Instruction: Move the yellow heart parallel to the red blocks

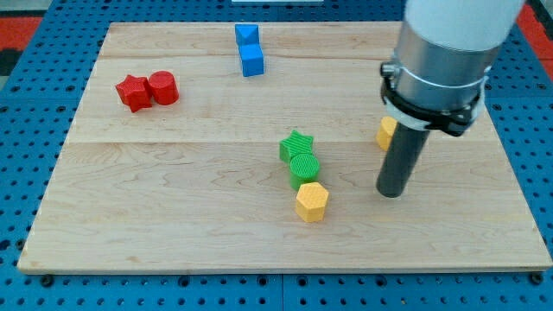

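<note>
Blue pegboard surrounds the wooden tabletop, which fills most of what we see. Next in size is our arm's pale barrel coming down from the view's top right, ending in a dark rod. We have no fingers to open or close, only my tip, which rests on the wood on the view's right side.

Just behind the rod, toward the view's top, a yellow block peeks out at the rod's left edge; most of it is hidden, so we cannot make out its shape or whether the rod touches it.

Near the middle sit a green star and a green round block, touching, with a yellow hexagon block just below them; my tip stands to the right of this group, apart from it.

At the view's top are two blue blocks, a triangular one and a blue cube, close together.

Far at the view's left, the red star and red cylinder touch side by side, well apart from my tip.
</note>
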Robot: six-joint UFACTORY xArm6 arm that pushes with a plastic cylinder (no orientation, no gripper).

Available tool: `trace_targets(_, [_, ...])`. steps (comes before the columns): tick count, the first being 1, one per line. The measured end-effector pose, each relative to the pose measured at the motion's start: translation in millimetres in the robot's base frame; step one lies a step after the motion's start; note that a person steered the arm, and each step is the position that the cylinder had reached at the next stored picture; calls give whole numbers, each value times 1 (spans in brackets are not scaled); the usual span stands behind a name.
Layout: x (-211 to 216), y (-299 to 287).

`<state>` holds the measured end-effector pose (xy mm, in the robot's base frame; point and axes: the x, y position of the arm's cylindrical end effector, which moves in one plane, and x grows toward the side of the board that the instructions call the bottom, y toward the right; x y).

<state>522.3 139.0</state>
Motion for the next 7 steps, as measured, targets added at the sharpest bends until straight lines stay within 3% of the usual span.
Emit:
trace_targets(3, [-32,0])
trace_targets(4, [-64,23])
trace_targets(6, [-131,-12])
trace_targets(7, [-140,-12])
